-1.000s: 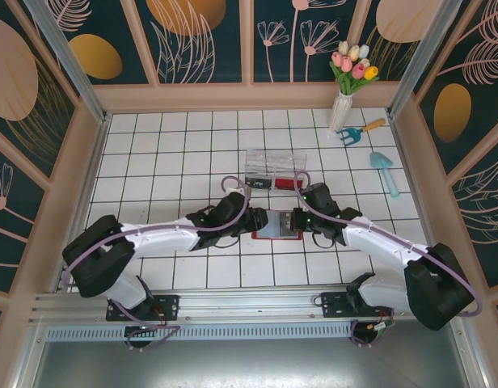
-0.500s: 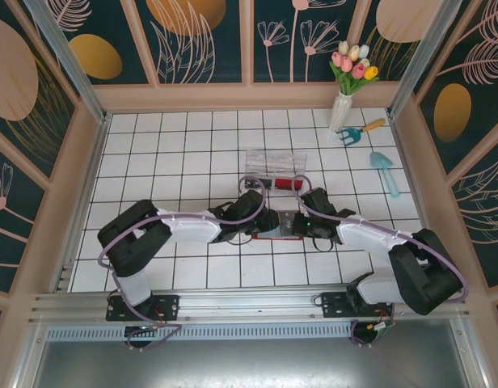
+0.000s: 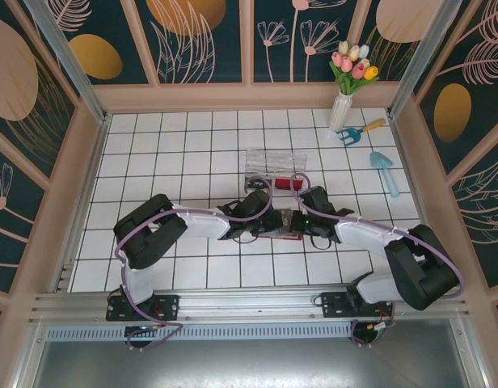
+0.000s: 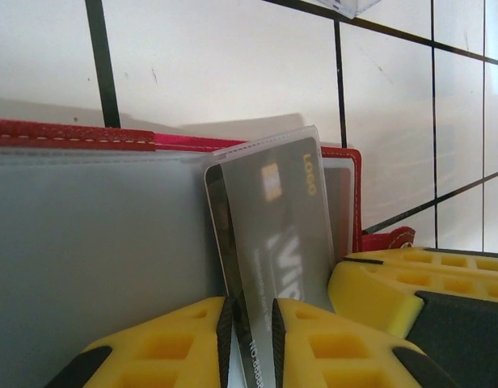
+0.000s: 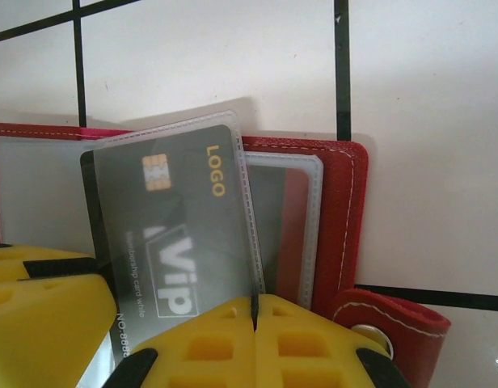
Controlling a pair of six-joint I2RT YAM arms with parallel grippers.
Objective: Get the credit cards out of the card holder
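Note:
The red card holder (image 3: 277,236) lies open on the white tiles between both grippers. Its grey-blue inside (image 4: 87,234) and red border (image 5: 334,210) face up, and the red snap tab (image 5: 390,323) is at its right corner. A grey VIP credit card (image 5: 172,234) sticks out at a tilt from a clear sleeve (image 5: 301,218). My left gripper (image 4: 249,311) (image 3: 263,220) is part open at the card's (image 4: 273,218) lower end. My right gripper (image 5: 255,303) (image 3: 291,220) is shut on the sleeve's edge right beside it. One of its yellow fingers (image 4: 411,283) shows in the left wrist view.
A clear plastic box (image 3: 275,168) with black and red items stands just behind the grippers. At the back right are a vase of tulips (image 3: 346,89), a small rake (image 3: 358,131) and a teal trowel (image 3: 385,171). Wooden walls enclose the floor.
The left gripper has closed in over the card holder towards the right one, and the two now almost meet. The left arm has folded and shifted right.

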